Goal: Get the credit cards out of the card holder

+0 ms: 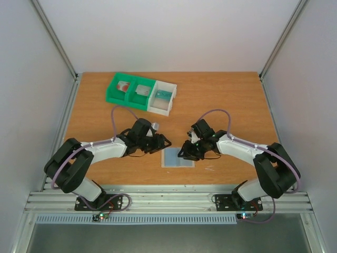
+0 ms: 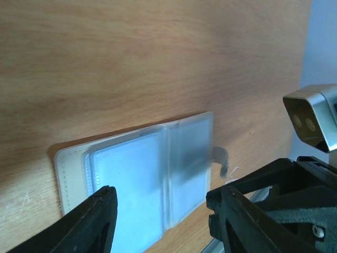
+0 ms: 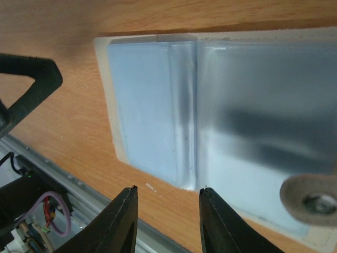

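Both arms reach inward from the near edge of the counter (image 1: 226,100), elbows bent outward, so that the left tool (image 1: 162,143) and the right tool (image 1: 184,152) face each other low over the middle of the wood. Between and just beneath them lies the card holder (image 1: 178,157), opened flat – a pale blue-grey translucent sleeve with two side-by-side panels, a soft fold down the middle and a pale stitched border. A small white tab (image 2: 220,158) sticks out from one short edge, ending in a round snap (image 3: 311,200). The left tool stands partly open above one panel, with nothing between its fingers (image 2: 97,219). The right tool's jaws are narrower but still apart, and they grip nothing – one fingertip (image 3: 210,203) sits right at the holder's near edge by the fold, though I cannot tell whether it touches. Far back on the counter, well apart from the holder, the green-and-white compartment tray (image 1: 112,96) holds a white card with red marks (image 1: 124,86) in its leftmost green compartment.
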